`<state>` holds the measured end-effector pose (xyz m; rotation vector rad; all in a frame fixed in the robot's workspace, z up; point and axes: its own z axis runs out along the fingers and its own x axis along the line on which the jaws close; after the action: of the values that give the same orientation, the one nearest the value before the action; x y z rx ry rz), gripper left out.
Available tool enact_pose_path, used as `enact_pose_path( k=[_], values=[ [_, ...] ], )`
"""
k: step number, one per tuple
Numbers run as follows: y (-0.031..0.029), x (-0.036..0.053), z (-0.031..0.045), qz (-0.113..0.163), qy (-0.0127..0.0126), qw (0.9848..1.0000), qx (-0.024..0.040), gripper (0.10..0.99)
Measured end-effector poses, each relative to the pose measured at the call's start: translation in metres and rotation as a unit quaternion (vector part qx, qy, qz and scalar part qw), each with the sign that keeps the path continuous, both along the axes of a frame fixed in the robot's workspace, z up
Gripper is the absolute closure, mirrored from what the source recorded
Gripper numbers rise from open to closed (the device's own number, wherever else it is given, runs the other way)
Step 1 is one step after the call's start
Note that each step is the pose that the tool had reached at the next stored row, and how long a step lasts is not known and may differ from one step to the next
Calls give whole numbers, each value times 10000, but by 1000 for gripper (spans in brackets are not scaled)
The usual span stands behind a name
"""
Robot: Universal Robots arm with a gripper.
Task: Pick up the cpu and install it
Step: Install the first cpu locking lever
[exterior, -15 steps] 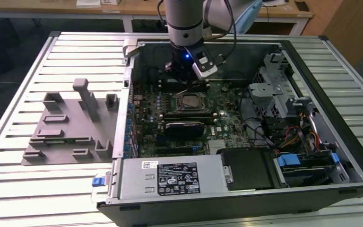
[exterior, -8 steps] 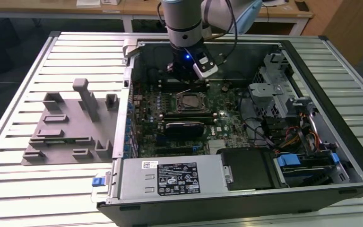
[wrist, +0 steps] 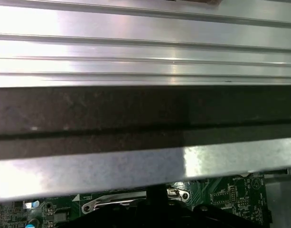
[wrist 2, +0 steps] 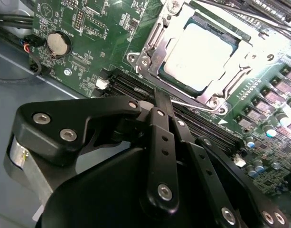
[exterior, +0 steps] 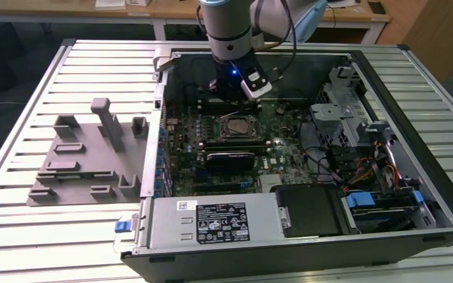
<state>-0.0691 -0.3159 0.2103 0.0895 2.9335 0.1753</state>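
Observation:
The cpu [wrist 2: 202, 54], a small square chip with a silvery top, lies flat in the motherboard socket inside its metal frame [wrist 2: 150, 42]. In the exterior view the cpu [exterior: 235, 127] sits mid-board inside the open computer case. My gripper [wrist 2: 160, 100] is shut, its black fingers pressed together just beside the socket, on its far side in the exterior view. The fingertips meet the end of a thin metal socket lever [wrist 2: 195, 102]; whether they pinch it I cannot tell. In the exterior view the gripper [exterior: 229, 105] hangs from the arm just behind the socket.
A grey fixture tray [exterior: 85, 159] lies on the slatted table at the exterior view's left. Inside the case are a black block [exterior: 230, 159] in front of the socket, a power supply [exterior: 210, 221], and a drive cage [exterior: 344, 106] with cables. The case wall [wrist: 145, 57] is close by.

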Motion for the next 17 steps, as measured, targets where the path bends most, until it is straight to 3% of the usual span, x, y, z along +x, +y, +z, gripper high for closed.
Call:
enact_pose_path(
  k=[2,8,14,17],
  values=[
    [0,-3,-17,-22,-40,10000,1,980],
    [0,-83,-51,-73,-126,9999,1,980],
    [1,-88,-76,-497,-139,9987,-5,980],
    [14,-94,-86,-572,-140,9983,-6,980]
  ],
)
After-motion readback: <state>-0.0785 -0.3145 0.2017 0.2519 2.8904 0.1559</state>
